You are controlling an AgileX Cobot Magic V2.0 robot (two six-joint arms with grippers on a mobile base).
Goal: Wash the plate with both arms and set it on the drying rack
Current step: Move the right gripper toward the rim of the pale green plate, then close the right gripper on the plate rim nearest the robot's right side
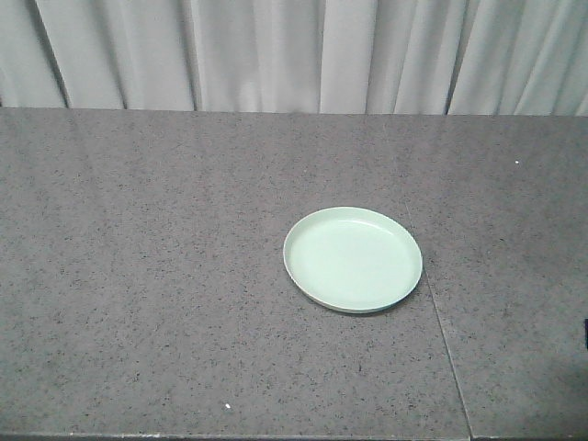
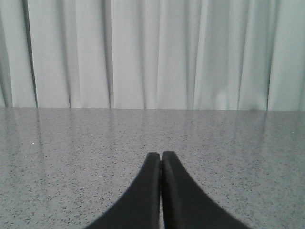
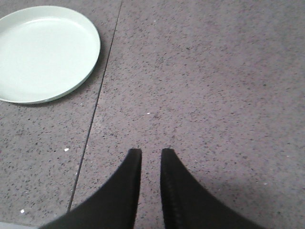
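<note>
The plate (image 1: 353, 260) lies flat and right way up on the grey speckled table (image 1: 138, 276), a little right of the middle, with its right edge just beside a thin seam (image 1: 441, 331) in the tabletop. Nothing touches it. The task looks to be at its very start, with the step in hand being the reach for the plate.

The left gripper (image 2: 161, 155) is clenched, its two black fingers pressed together with nothing between them, and it points across bare table toward the curtain (image 1: 276, 55); the plate does not show in its view. The right gripper (image 3: 151, 152) has its fingers parted by a narrow gap and grasps nothing. It hovers over the table to the right of the seam, with the plate ahead and to its left on the other side of that line.

To do the reach well, the right arm seems the better placed to go first. The gap should probably widen before contact, and the approach should come in low at the near rim so one finger goes over the raised edge and the other under it. The plate looks glossy and the rim is shallow, so a weak or off-centre pinch could let it slide or tip. The left gripper would need to release and turn toward the plate to share the hold.

Counted: one plate, two grippers, one seam, one curtain. No drying rack, sink or tap shows in any view
</note>
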